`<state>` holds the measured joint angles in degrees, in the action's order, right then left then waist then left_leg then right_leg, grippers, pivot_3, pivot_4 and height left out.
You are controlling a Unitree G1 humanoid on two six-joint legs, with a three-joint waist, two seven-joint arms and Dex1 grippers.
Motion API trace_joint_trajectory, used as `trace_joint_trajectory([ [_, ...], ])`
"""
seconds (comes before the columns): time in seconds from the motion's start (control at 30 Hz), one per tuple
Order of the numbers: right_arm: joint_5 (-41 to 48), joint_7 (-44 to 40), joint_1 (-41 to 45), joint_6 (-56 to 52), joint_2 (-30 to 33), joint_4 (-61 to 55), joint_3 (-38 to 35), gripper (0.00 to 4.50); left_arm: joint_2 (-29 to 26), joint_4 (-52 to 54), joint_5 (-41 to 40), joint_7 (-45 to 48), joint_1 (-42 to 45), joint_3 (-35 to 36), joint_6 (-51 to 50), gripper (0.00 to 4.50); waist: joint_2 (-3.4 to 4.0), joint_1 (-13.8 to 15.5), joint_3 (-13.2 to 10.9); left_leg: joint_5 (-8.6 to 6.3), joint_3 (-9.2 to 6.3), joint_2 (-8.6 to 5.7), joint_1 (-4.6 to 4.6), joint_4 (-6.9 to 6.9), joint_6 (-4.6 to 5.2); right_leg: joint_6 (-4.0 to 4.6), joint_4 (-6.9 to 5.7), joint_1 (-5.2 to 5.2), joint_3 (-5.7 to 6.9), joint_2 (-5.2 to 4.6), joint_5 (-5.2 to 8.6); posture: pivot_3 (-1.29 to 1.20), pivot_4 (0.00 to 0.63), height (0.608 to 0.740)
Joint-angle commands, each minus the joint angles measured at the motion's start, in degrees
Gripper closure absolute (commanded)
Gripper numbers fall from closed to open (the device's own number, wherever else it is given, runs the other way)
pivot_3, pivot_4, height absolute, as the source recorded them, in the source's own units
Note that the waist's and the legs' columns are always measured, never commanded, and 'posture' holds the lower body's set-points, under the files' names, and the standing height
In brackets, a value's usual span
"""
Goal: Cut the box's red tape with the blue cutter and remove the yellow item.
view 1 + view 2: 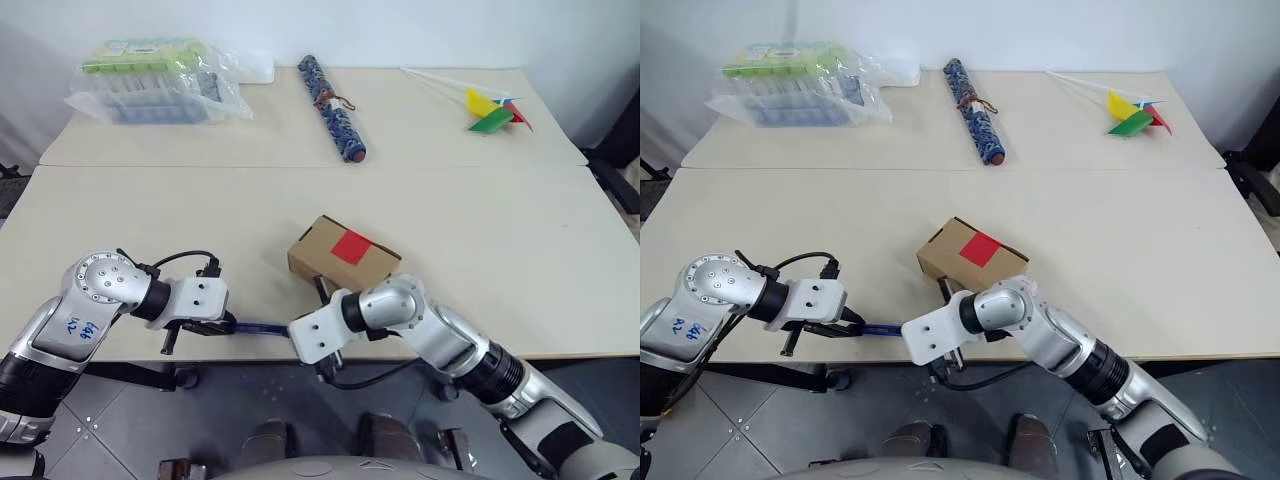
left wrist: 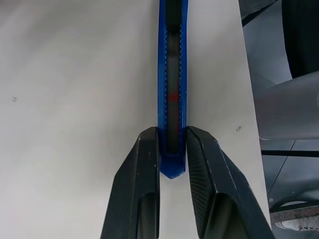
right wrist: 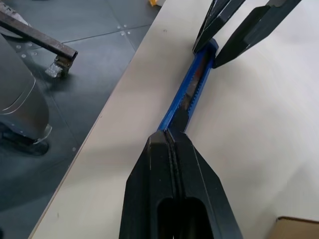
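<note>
The brown box (image 1: pixel 312 255) stands on the table near its front edge, flaps closed, with the red tape (image 1: pixel 352 246) on its top face. In front and to the left of it, the blue cutter (image 1: pixel 262 327) lies along the table edge. My left gripper (image 2: pixel 172 130) is shut on the cutter's (image 2: pixel 172 74) rear end. My right gripper (image 3: pixel 171 133) is shut, its joined tips against the other end of the cutter (image 3: pixel 192 87). The two grippers face each other across the tool. The yellow item is at the back right of the table.
At the back of the table lie a blue patterned roll (image 1: pixel 333 95), a clear plastic bag of packages (image 1: pixel 160 80) at the left and a pinwheel (image 1: pixel 493 110) at the right. The table's front edge (image 1: pixel 560 352) runs just below the cutter, with floor beyond.
</note>
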<state>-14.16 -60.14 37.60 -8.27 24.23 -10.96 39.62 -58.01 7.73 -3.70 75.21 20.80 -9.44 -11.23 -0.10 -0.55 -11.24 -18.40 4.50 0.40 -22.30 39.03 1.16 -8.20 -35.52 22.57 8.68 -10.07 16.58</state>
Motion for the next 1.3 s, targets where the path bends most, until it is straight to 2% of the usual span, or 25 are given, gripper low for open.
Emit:
trace_joint_trajectory([
  [0.03, -1.1, 0.6, -0.4, 1.7, -0.8, 0.8, 0.3, 4.49, -0.9, 0.5, 0.9, 1.3, -1.9, -1.7, -0.4, 4.08, 0.00, 0.0, 0.0, 0.00, 0.00, 0.00, 0.00, 0.00, 0.00, 0.00, 0.00, 0.00, -0.01, 0.01, 0.00, 0.00, 0.150, 0.740],
  [0.5, -2.7, 1.7, 0.8, 5.5, -4.0, 5.3, -0.5, 4.49, -0.3, 1.7, 0.9, 0.5, -3.1, -1.5, -0.6, 4.08, 0.00, -0.3, 0.0, -0.01, 0.01, 0.18, 0.12, 0.01, -0.04, 0.04, -0.02, 0.00, -0.26, 0.20, 0.01, 0.00, 0.150, 0.740],
  [0.87, -0.9, -0.9, -0.7, 3.2, -1.2, -3.5, -3.4, 4.49, -0.6, 1.8, 1.3, 0.1, -5.1, -1.0, 0.6, 4.08, 0.00, -0.2, 0.0, -0.06, 0.00, 0.25, 0.14, 0.02, -0.08, 0.06, -0.02, 0.06, -0.42, 0.28, 0.01, 0.00, 0.150, 0.740],
  [1.03, -1.2, -1.2, -2.6, 3.9, 0.4, -4.1, -2.8, 4.49, -0.6, 1.9, 1.3, 0.1, -5.6, -0.7, 0.7, 4.08, 0.00, -0.3, 0.0, -0.07, 0.02, 0.26, 0.14, 0.01, -0.07, 0.07, -0.01, 0.07, -0.44, 0.29, 0.01, 0.00, 0.150, 0.740],
  [1.3, -2.9, 0.6, -3.5, 6.5, -0.6, 0.5, -1.5, 4.49, -0.8, 2.0, 1.1, 0.3, -5.8, -0.2, 0.6, 4.08, 0.00, -0.4, 0.0, -0.09, 0.11, 0.28, 0.17, 0.01, -0.07, 0.07, -0.02, 0.09, -0.52, 0.31, 0.02, 0.00, 0.150, 0.740],
])
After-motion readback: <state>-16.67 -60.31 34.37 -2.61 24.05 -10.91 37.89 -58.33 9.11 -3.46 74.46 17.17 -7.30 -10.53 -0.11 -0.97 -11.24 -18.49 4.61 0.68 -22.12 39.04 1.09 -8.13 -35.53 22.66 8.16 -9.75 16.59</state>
